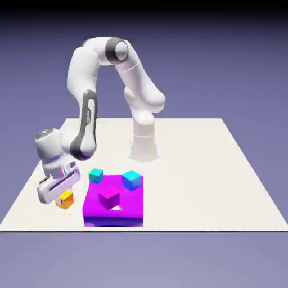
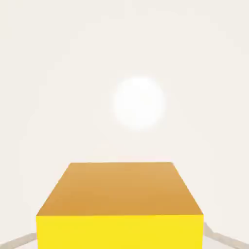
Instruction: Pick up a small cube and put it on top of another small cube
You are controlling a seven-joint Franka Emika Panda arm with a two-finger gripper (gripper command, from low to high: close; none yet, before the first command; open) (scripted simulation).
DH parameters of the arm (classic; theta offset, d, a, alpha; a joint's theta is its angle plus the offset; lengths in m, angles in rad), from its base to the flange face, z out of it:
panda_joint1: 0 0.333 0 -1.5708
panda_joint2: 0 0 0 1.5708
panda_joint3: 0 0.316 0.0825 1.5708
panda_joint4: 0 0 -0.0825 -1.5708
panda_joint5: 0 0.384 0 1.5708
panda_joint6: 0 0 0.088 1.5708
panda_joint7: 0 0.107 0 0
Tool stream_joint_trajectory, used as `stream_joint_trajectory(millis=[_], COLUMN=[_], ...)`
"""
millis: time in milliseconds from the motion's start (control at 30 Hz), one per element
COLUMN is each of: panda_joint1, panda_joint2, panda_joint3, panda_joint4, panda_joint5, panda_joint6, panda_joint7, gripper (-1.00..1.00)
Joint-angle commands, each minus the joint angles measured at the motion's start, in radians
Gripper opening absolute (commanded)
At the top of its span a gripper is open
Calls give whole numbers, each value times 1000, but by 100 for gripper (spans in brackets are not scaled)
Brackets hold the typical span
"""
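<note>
Gripping an orange cube [image 1: 66, 200], the claw [image 1: 64, 197] stands closed on its sides at the lower left of the exterior view's frame. Just beside them, left of bottom center, a purple block [image 1: 113, 214] bears a magenta cube [image 1: 109, 198] and, nearer its top edge in the frame, a blue cube [image 1: 131, 180]. A teal cube [image 1: 96, 175] sits at the block's upper-left corner; whether on or behind it cannot be told. The white arm [image 1: 84, 73] arches across the upper left, above the pale table [image 1: 197, 169].
</note>
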Motion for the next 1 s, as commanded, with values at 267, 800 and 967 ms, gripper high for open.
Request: stream_joint_trajectory(millis=[267, 800, 967], panda_joint1=[314, 679, 677], panda_joint2=[-279, -493, -526], panda_joint3=[-85, -174, -176], panda_joint4=[-126, -341, -319], panda_joint5=[-1, 8, 5], panda_joint6=[-200, -253, -309], panda_joint7=[-391, -843, -841], gripper=[-100, -100, 100])
